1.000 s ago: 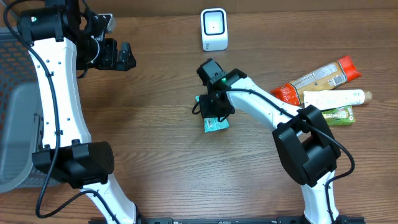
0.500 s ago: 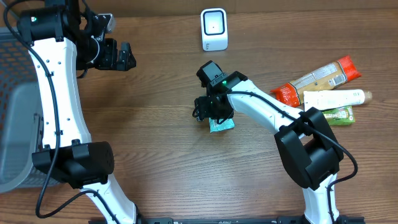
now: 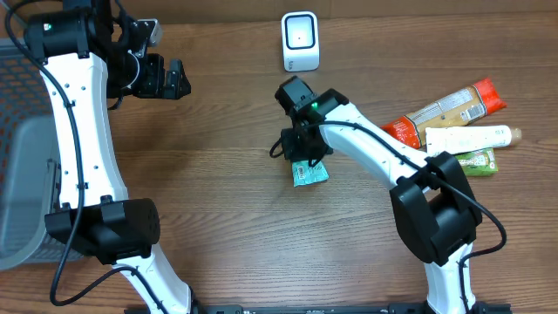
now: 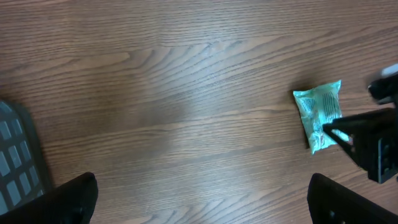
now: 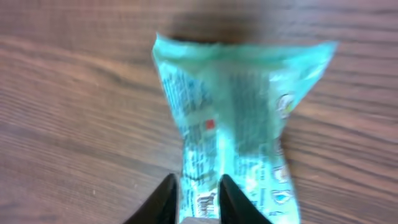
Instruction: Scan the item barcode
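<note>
the teal packet lies near the middle of the tabletop, printed side up, with small print and a red mark showing in the right wrist view. the left wrist camera sees it too, off to the right of its frame, with the dark right gripper reaching in over its lower end.

the right gripper is down over the packet's far-left end. its two fingers are drawn close together with a gap between them, just over the packet and not pinching it, while the rest of the wrapper spreads out to the right of the fingers. whether the packet is off the wood at that end i cannot tell.

the white scanner stands upright near the far edge of the tabletop, beyond the packet and well apart from it.

toward the right edge lie three more items close together: an orange and red tube lying slantwise, a white tube just on the near side of it, and a green packet nearer again.

the left gripper hangs above the far-left part of the tabletop, well apart from the packet, with its fingers spread wide and nothing between them.

a grey basket sits at the left edge, and one corner of it shows in the left wrist view.
</note>
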`<state>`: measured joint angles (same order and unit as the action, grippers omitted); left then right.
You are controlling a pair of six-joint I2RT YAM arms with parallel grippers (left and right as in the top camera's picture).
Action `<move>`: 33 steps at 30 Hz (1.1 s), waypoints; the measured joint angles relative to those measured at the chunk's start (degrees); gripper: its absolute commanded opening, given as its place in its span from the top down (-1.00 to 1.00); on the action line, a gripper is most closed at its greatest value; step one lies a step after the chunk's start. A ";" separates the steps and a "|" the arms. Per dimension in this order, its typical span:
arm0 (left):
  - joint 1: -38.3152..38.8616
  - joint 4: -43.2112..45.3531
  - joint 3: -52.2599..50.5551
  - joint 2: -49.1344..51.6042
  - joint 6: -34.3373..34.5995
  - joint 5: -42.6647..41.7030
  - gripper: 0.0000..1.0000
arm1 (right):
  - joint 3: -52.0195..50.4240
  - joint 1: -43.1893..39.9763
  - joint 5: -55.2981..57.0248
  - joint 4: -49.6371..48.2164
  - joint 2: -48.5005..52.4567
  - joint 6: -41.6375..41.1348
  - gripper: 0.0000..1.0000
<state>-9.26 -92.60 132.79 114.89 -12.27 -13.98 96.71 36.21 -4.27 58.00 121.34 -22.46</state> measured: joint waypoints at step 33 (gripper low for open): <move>0.00 0.00 0.00 0.00 0.00 0.00 -0.99 | -6.51 5.14 11.93 -5.90 -0.44 0.22 -0.06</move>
<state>-9.26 -92.60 132.79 114.89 -12.27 -13.98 90.19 41.34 7.66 52.10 120.90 -22.24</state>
